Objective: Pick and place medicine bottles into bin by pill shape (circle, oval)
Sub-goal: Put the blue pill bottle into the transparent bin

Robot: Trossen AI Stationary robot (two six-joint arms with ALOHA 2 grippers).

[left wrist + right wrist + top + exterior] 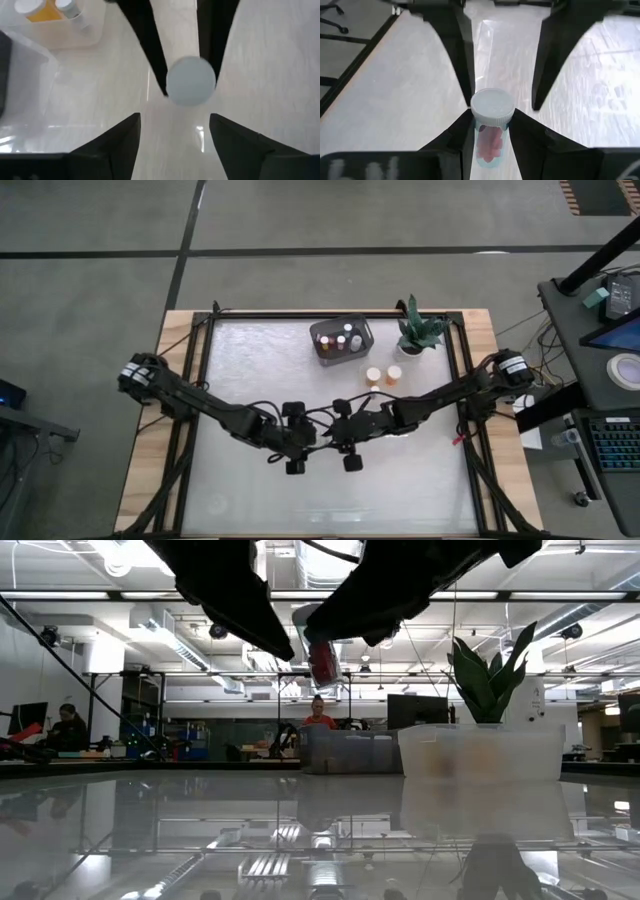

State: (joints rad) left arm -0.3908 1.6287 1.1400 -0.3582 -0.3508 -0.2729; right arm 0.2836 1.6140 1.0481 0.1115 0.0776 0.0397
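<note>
A small clear bottle (490, 135) with a white cap and pink pills is held in my right gripper (491, 120), high above the table's middle. It also shows in the low view (322, 658). My left gripper (174, 120) is open and faces the bottle's cap (190, 81) head-on. Its fingers (462, 65) stand on either side of the cap, and I see no touch. In the high view both grippers meet at the table's centre, the left gripper (308, 434) beside the right gripper (338, 428). My right gripper pinches the bottle's body just below the cap (490, 131) between its two fingers. The bottle lies along the fingers, with the cap (492, 106) between them and pointing toward my left gripper. The bottle is lifted clear of the table.
A dark bin (342, 340) with several bottles stands at the far middle. Two orange bottles (373, 376) (394, 374) stand just in front of it, to the right. A green potted plant (420, 330) stands to the bin's right. The table's near half shows bare surface.
</note>
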